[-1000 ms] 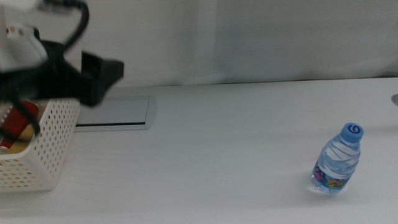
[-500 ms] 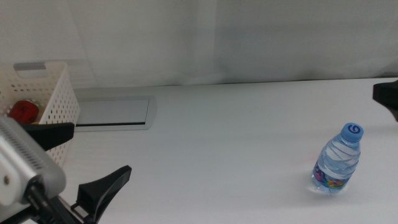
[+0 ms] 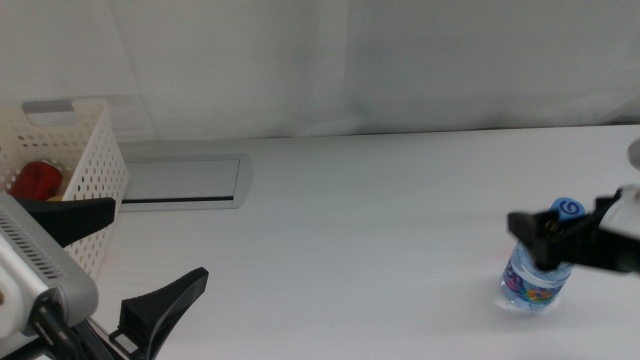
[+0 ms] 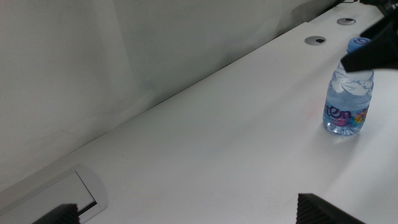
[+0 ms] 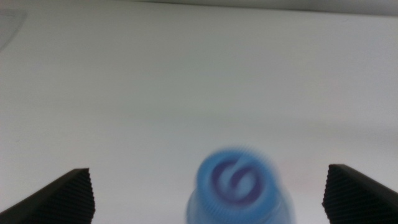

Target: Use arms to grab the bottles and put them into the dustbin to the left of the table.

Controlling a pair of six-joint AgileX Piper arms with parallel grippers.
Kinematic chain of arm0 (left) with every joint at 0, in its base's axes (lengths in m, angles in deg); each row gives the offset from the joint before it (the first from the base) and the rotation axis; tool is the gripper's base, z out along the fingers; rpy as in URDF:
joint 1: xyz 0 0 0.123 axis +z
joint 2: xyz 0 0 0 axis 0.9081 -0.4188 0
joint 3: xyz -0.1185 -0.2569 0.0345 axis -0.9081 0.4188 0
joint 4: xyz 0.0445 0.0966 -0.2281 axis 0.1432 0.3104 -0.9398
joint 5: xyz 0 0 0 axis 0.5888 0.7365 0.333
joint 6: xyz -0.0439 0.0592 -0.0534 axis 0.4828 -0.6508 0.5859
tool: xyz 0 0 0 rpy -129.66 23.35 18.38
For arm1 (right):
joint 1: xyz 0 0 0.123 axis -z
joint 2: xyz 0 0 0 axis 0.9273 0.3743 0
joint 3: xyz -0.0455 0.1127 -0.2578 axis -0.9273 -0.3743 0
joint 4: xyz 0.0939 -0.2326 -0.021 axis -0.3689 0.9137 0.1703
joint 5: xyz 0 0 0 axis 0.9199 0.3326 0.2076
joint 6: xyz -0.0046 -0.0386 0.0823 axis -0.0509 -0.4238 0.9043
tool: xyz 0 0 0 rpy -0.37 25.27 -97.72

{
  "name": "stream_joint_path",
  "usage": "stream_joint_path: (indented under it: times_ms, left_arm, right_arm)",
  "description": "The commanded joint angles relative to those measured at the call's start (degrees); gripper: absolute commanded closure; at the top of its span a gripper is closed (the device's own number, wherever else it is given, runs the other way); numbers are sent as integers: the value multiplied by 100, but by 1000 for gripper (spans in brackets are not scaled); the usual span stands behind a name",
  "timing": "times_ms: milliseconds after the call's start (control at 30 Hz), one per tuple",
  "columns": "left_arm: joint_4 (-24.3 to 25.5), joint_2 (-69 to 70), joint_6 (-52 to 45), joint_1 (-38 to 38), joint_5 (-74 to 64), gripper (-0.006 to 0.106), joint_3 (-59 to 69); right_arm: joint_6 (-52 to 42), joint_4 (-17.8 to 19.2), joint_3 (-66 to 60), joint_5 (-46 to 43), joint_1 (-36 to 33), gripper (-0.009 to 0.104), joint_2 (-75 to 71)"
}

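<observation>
We take the water bottle [image 3: 539, 264] as landmark. It stands upright on the table [image 3: 380, 230], the right gripper [image 3: 545, 240] over its blue cap, jaws wide apart — the bottle's flanks are unobstructed on both sides in the right wrist view. From the bottle toward the dustbin [image 3: 70, 190] the tabletop lies bare. Near the dustbin one thing narrows the way — the left gripper [image 3: 135, 265], jaws spread.

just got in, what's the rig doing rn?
Clearing bottles into the dustbin, where a red item already lies. The right tool, jaws open, is at the upright water bottle near the table's right side, not yet gripping it. The left tool waits open beside the dustbin.
</observation>
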Motion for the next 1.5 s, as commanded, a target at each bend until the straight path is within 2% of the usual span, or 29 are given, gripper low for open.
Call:
stream_joint_path:
  times_ms: [0, 100, 167, 333, 467, 767, 1167, 1233, 1333, 1400, 1467]
  left_arm:
    - [-33, 21, 17, -43, 19, 9, 33]
    - [-33, 10, 17, -43, 43, 9, 33]
    - [-33, 10, 17, -43, 43, 9, 33]
    - [-33, 10, 17, -43, 43, 9, 33]
    - [-33, 10, 17, -43, 68, 9, 33]
    - [-33, 10, 17, -43, 77, 9, 33]
    - [-33, 10, 17, -43, 90, 9, 33]
    - [-33, 10, 17, -43, 90, 9, 33]
    - [-33, 10, 17, -43, 90, 9, 33]
    - [-33, 10, 17, -43, 90, 9, 33]
    - [-33, 10, 17, -43, 90, 9, 33]
  right_arm:
    - [116, -187, -390, -785, -191, -8, 111]
    - [116, -658, -744, -1194, -226, -8, 308]
    - [116, -795, -934, -1408, -226, -8, 471]
    - [82, -771, -1171, -1994, -226, -8, 948]
    - [-2, -506, -1171, -2620, -226, -8, 1466]
    - [-42, -529, -1160, -4295, -226, -8, 2695]
    - [-81, -529, -1022, -4894, -226, -7, 3182]
    - [-81, -559, -933, -4875, -226, -4, 3182]
    - [-81, -574, -856, -4875, -226, 7, 3182]
    - [-81, -588, -835, -4867, -226, 22, 3182]
    - [-81, -608, -835, -4867, -226, 43, 3182]
